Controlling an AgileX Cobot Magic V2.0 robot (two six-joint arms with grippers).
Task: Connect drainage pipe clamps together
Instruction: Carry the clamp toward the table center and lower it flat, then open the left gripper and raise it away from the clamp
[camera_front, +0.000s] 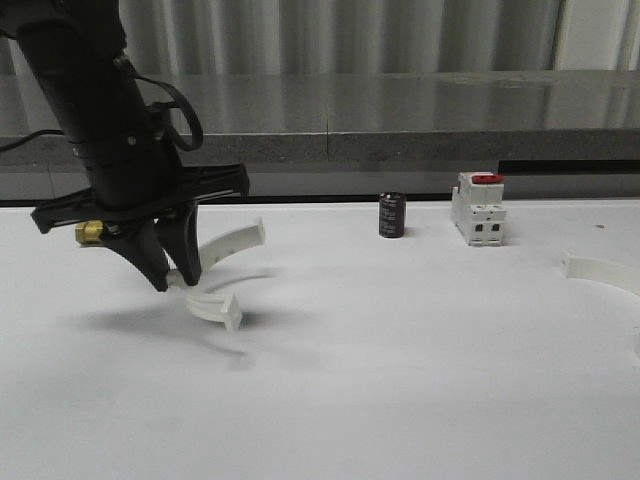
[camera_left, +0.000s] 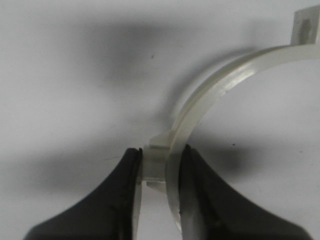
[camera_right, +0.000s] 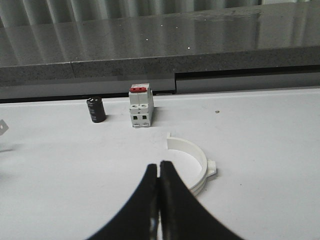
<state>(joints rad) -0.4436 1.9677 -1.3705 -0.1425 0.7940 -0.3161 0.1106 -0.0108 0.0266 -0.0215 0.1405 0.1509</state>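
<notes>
The left end effector (camera_front: 172, 272) clamps one clamp half (camera_front: 222, 262) over the counter (camera_front: 400, 380). Well to its right stand the capacitor (camera_front: 392, 215) and switch (camera_front: 478, 208); farther right lies the other half (camera_front: 600, 270).

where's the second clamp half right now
In the front view it lies on the table's right edge, right of the red-topped switch, and in the right wrist view just beyond the shut right gripper.
</notes>
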